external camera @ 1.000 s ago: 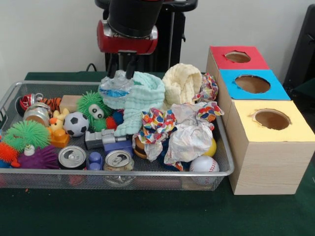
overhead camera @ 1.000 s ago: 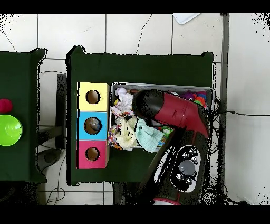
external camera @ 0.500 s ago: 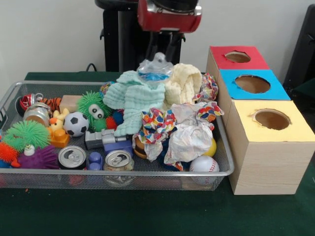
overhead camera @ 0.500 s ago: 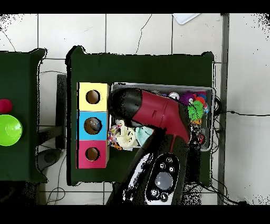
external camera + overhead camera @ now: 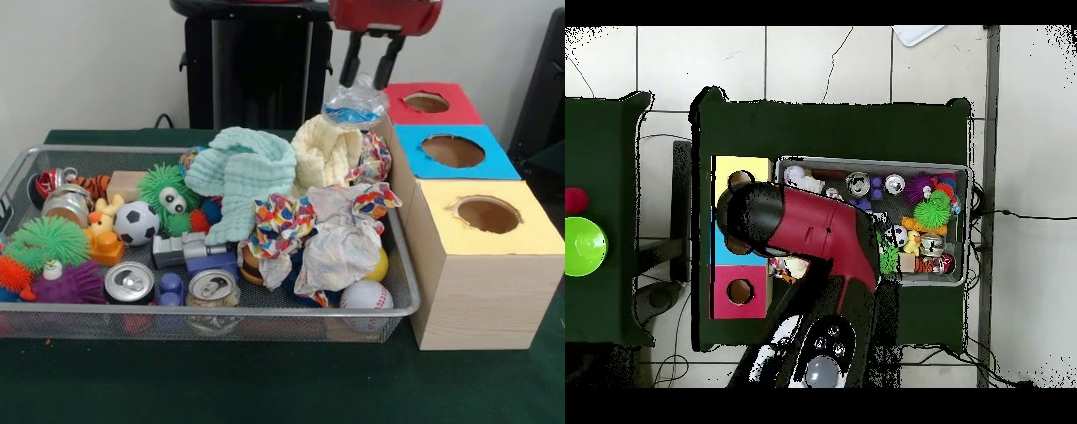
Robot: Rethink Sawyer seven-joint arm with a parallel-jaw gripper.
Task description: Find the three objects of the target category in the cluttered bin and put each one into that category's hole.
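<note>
A crushed clear plastic bottle [image 5: 355,103] with a blue label hangs in the air between the bin and the boxes, and my part-open gripper [image 5: 369,81] holds its top. It hovers just left of the red box [image 5: 399,94] and above the cream cloth [image 5: 324,150]. The blue box [image 5: 415,140] and the yellow box [image 5: 441,221] stand in front of the red one, each with a round hole on top. In the overhead view my arm [image 5: 810,232] covers the blue box and the bottle; the red box [image 5: 723,290] and the yellow box [image 5: 755,166] show beside it.
The wire mesh bin [image 5: 177,309] holds a mint cloth [image 5: 244,172], crumpled paper [image 5: 340,247], colourful wrappers [image 5: 281,221], two cans [image 5: 129,281], a soccer ball [image 5: 136,222], a baseball [image 5: 365,295] and spiky green toys [image 5: 48,239].
My gripper has carried the bottle up and to the right, from over the mint cloth to beside the red box. Everything in the bin stays as it was.
</note>
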